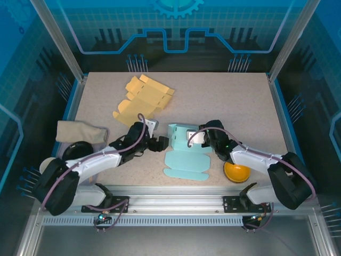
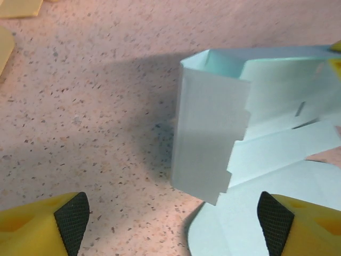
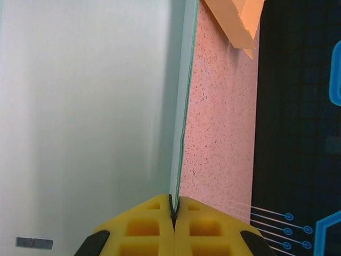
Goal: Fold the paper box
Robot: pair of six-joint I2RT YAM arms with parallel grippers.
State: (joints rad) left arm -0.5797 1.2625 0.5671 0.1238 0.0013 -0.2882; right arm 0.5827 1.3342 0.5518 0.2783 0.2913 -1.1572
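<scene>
Right now the blue paper box (image 1: 184, 146) in the middle of the table (image 1: 240, 106) is only partly folded, some walls up and flaps lying flat, while the right gripper (image 3: 174, 210) pinches one wall and the left gripper (image 2: 173, 216) hangs wide open beside it.

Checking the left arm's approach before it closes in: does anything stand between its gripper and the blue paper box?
Nothing visible. Only bare table separates the open left gripper from the blue paper box and its upright panel; the right gripper is shut on a box edge.
</scene>
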